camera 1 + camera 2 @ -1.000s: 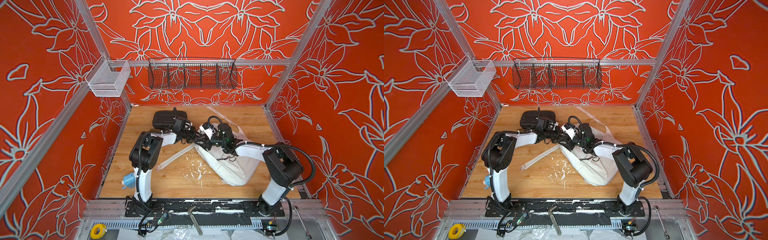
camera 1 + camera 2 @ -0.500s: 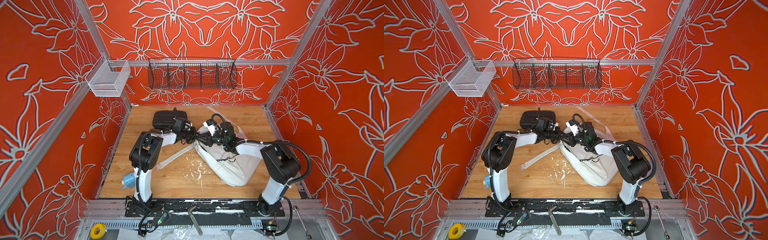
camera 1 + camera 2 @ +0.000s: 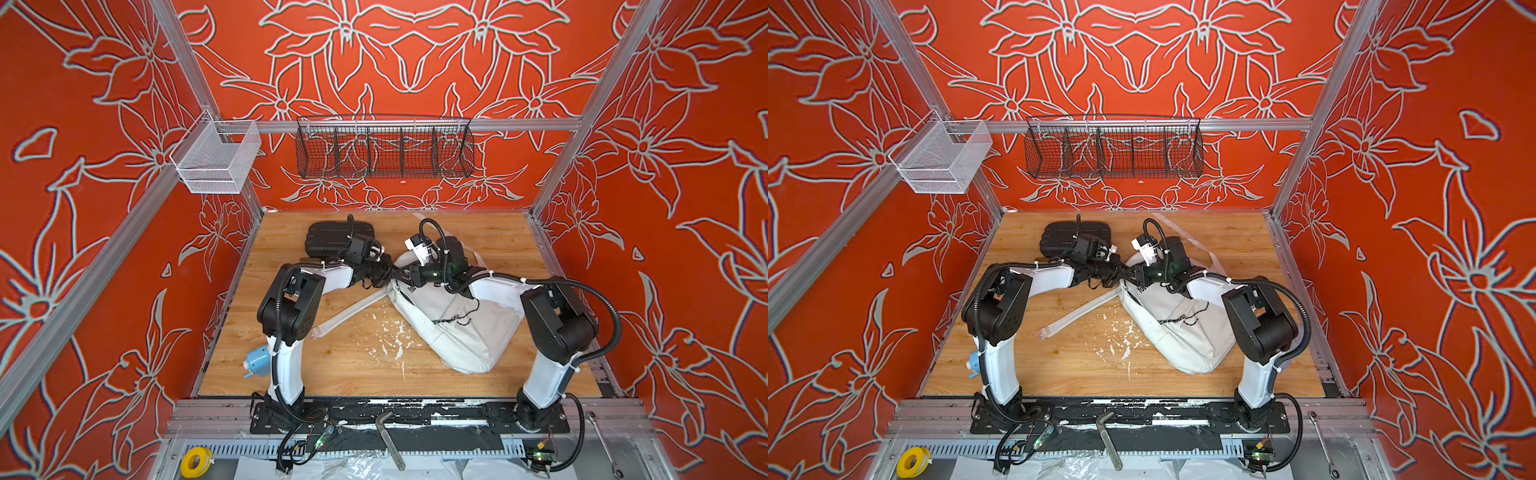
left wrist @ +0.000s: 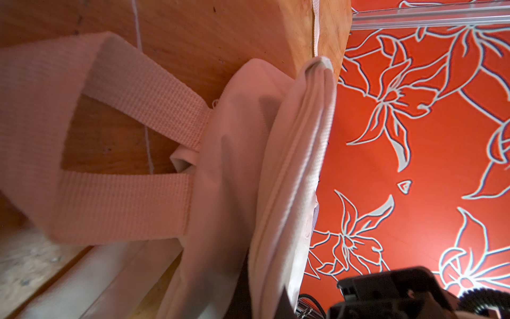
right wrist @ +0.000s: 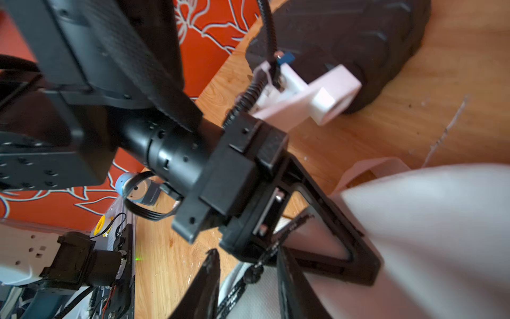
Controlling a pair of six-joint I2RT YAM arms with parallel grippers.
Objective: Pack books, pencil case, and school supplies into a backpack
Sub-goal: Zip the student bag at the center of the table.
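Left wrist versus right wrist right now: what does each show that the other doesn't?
Only the left wrist: the seam along the top edge of the backpack.

Only the right wrist: the left gripper shut on the backpack fabric, a black zip cord running between the spread right fingers, the black case and the sharpener.

Both: the white backpack, the wooden table and the orange wall.

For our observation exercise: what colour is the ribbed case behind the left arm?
The case is black, clearest in a top view.
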